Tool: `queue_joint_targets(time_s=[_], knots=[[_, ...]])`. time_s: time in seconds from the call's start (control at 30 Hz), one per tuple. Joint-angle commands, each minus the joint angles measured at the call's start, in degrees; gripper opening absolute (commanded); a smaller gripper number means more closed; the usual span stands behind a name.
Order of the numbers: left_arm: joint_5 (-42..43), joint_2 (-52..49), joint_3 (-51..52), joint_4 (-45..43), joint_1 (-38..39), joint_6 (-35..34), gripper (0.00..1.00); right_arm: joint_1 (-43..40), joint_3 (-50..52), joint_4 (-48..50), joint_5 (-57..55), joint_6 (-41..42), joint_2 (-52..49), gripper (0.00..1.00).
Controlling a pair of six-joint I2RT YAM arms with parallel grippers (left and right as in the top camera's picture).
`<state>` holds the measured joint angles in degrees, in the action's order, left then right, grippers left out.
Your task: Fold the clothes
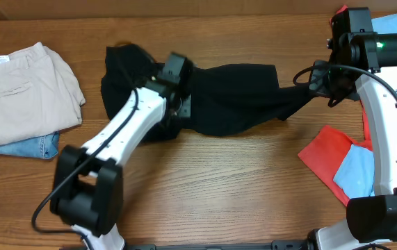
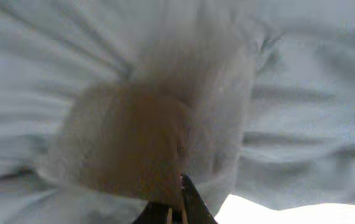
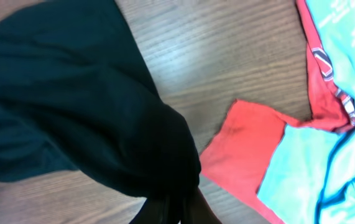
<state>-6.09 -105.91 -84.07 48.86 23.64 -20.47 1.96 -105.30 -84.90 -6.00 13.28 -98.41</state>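
While the black shirt [image 1: 240, 97] lies stretched in a loose band across the far middle of the table [image 1: 240, 194], each arm has one end of it. The left gripper [image 1: 177, 103] lifts the shirt's left half, fingers clenched on a bunch of cloth. Its own camera shows only pale, blurred folds gathered up to the fingertips. The right gripper [image 1: 314, 82] is clamped on the shirt's right end, where the cloth narrows into a twisted tail. From that wrist, the dark fabric runs straight into the closed fingers. A red shirt [image 1: 323, 156] and a blue shirt [image 1: 354, 170] lie overlapping on the right, near the right arm and apart from the black one. At the far left, beige trousers [image 1: 24, 90] rest on jeans [image 1: 31, 147].
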Motion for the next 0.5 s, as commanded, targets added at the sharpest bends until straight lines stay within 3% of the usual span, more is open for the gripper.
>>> queue_joint_targets(time_s=[0.0,0.2,0.47], knots=[[-5.38,9.79,-11.45,4.26,-0.70,5.99,0.04,-0.22,-1.68,0.09,0.94,0.26,0.94,0.04],[-5.92,19.12,-25.64,13.25,-6.14,8.57,0.04,-0.22,-10.64,-4.26,1.18,0.28,2.62,0.04],[-5.92,29.40,-33.51,18.91,-15.87,11.74,0.04,-0.22,-25.68,-12.15,2.58,0.28,5.95,0.04]])
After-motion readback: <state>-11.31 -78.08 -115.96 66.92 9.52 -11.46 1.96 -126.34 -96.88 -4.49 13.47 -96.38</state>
